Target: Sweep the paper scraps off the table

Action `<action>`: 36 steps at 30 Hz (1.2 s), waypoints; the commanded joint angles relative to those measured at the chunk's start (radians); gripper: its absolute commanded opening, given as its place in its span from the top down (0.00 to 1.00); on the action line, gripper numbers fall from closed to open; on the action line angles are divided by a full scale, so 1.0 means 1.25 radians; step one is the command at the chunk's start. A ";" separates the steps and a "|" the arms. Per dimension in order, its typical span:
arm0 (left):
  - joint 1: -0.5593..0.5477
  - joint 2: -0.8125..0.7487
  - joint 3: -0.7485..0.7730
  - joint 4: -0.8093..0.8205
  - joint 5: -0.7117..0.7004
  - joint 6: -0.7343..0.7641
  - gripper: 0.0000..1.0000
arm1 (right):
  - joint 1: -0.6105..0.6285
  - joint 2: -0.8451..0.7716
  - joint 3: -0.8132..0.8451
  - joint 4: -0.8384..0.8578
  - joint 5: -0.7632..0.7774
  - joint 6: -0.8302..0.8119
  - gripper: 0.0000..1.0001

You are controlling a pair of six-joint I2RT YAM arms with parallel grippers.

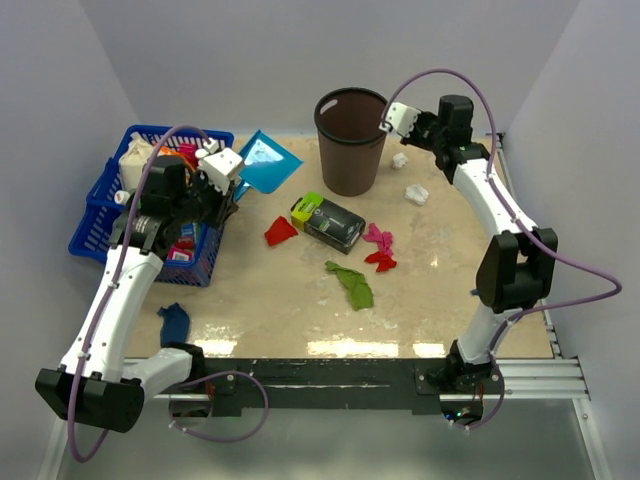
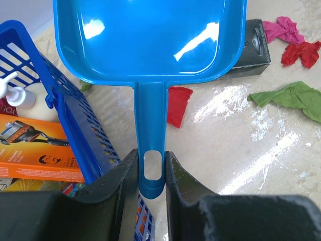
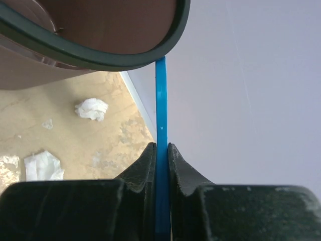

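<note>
My left gripper [image 1: 232, 183] is shut on the handle of a blue plastic dustpan [image 1: 267, 160], held tilted above the table [image 1: 280, 320] at the back left. In the left wrist view, the fingers [image 2: 151, 170] clamp the handle end of the dustpan [image 2: 150, 40]. Paper scraps lie around: red [image 1: 281, 231], pink [image 1: 378, 237], red [image 1: 381, 260], green [image 1: 352, 284], white [image 1: 417, 194], blue [image 1: 174, 321]. My right gripper [image 1: 392, 122] is at the rim of the brown bin [image 1: 350, 140], shut [image 3: 161, 150] on a thin blue strip [image 3: 161, 100] whose far end is hidden behind the bin's rim.
A black-and-lime box [image 1: 330, 222] lies mid-table among the scraps. A blue basket [image 1: 120, 200] of goods stands at the left, close beside my left gripper. White scraps [image 3: 92, 108] lie by the back right edge. Walls enclose three sides.
</note>
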 commanded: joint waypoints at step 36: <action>0.036 0.023 0.019 0.015 0.006 0.034 1.00 | -0.048 -0.013 -0.253 -0.175 -0.070 -0.534 1.00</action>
